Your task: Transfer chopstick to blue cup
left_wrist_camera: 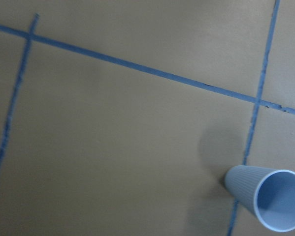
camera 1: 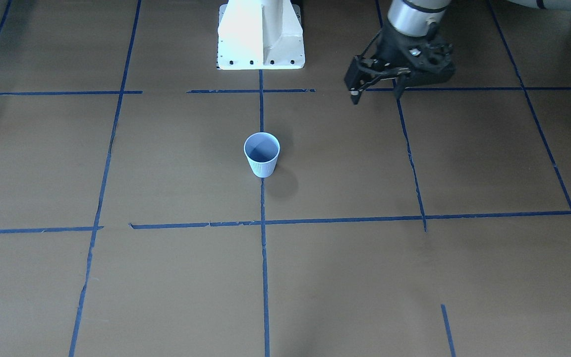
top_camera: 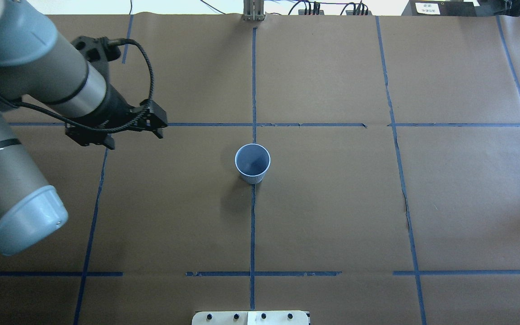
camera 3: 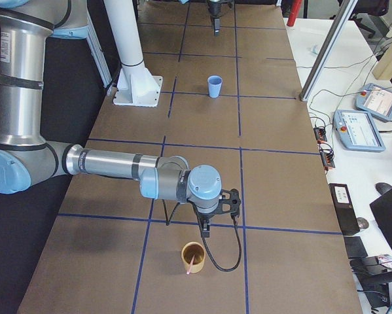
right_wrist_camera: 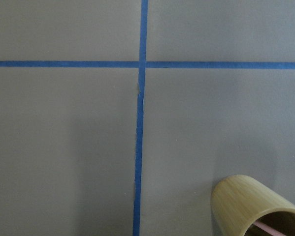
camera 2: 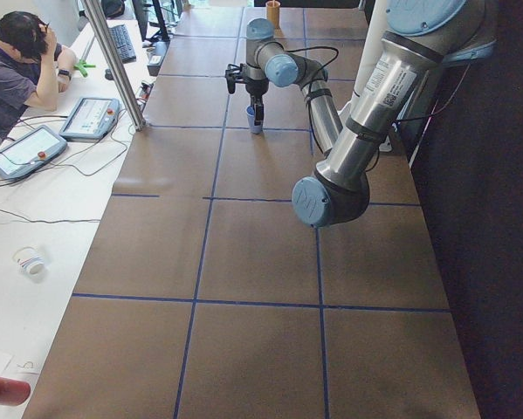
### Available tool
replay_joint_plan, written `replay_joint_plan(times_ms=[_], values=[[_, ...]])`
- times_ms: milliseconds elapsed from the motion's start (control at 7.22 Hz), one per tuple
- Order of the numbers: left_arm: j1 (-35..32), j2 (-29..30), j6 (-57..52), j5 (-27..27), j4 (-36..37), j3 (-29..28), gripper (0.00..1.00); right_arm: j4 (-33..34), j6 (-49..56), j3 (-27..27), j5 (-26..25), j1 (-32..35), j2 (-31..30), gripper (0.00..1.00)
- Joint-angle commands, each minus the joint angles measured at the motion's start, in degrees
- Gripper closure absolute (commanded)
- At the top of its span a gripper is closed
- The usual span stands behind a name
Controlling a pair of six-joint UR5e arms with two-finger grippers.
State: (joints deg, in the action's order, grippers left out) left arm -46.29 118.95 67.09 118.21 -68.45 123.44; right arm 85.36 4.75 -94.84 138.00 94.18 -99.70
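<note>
The blue cup [camera 1: 261,153] [top_camera: 252,162] stands upright and empty on the centre tape line; the left wrist view shows it at the lower right [left_wrist_camera: 265,199]. My left gripper [camera 1: 376,94] [top_camera: 134,140] hangs open and empty above the table, off to the cup's side, nearer the robot base. One pink chopstick [camera 3: 192,264] [right_wrist_camera: 264,226] leans inside a bamboo cup [camera 3: 194,257] at the table's right end. My right gripper [camera 3: 207,229] points down just beyond that bamboo cup. It is open.
The white robot base [camera 1: 260,34] stands behind the blue cup. Blue tape lines grid the brown paper table [top_camera: 332,203]. A person [camera 2: 17,61] sits at a side desk with tablets [camera 2: 25,148] and cables.
</note>
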Motion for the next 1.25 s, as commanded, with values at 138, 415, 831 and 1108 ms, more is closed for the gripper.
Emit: replay_joint_plan(times_ms=[138,415,831,1108], values=[[-1.87,-2.59,-4.17,0.01,2.89,2.68,0.00,-9.86,0.08,7.64,-0.27,4.06,-2.60,0.00],[-1.78,-2.59,-4.17,0.01,2.89,2.60,0.00,-10.04,0.17,8.09,-0.27,7.23,-4.01,0.00],[-1.69,-2.76,-4.17,0.01,2.89,2.60,0.00,-9.78,-0.36,9.57,-0.71,7.15,-0.15,0.00],[-1.43,-3.11,-4.08,0.01,2.80,2.51,0.00,-9.25,-0.27,11.24,-0.71,7.15,1.70,0.00]])
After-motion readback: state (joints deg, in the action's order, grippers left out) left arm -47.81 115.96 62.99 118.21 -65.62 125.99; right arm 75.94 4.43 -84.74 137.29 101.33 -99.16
